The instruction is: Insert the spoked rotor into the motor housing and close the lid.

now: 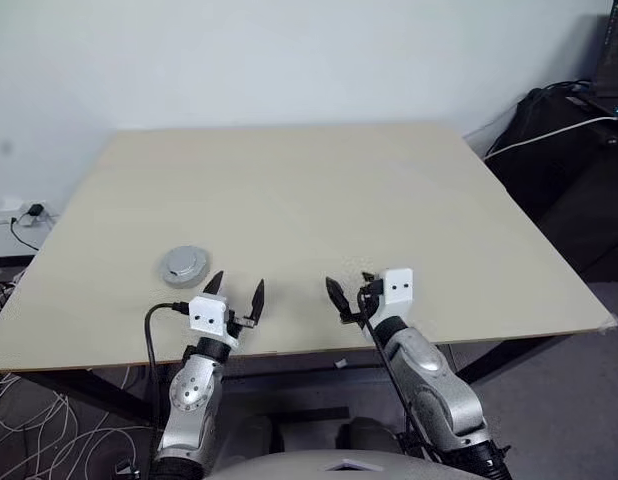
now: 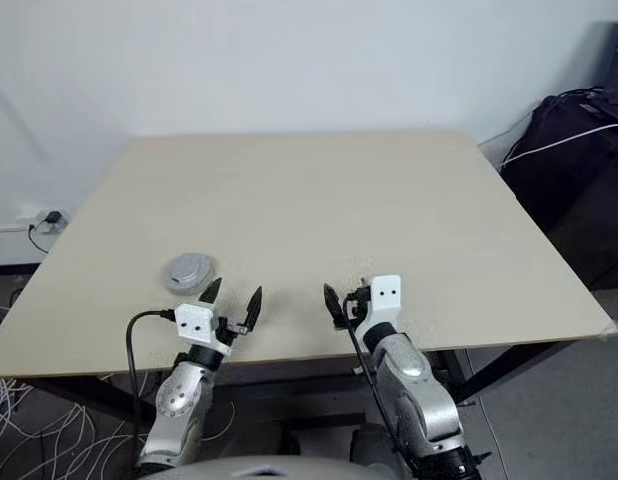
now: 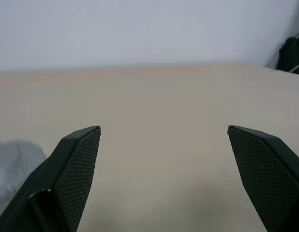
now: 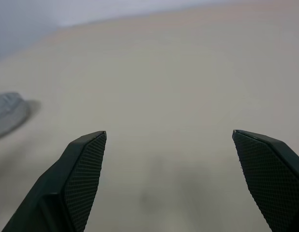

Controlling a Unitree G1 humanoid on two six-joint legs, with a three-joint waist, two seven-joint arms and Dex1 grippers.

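Nearest, the left gripper [image 1: 238, 290] and right gripper [image 1: 353, 295] hover over the near edge of the broad pale wooden table [image 1: 319, 200], both spread wide, empty. The round silver-grey metal lid [image 1: 183, 265] sits by the left one. No writing is legible.

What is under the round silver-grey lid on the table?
The lid sits on the motor housing near the left gripper. Whatever is inside that is covered, so the rotor cannot be seen.

obstacle: lid [image 1: 183, 265] near left front edge | free: rest of table [image 1: 389, 200] bare, open to pass
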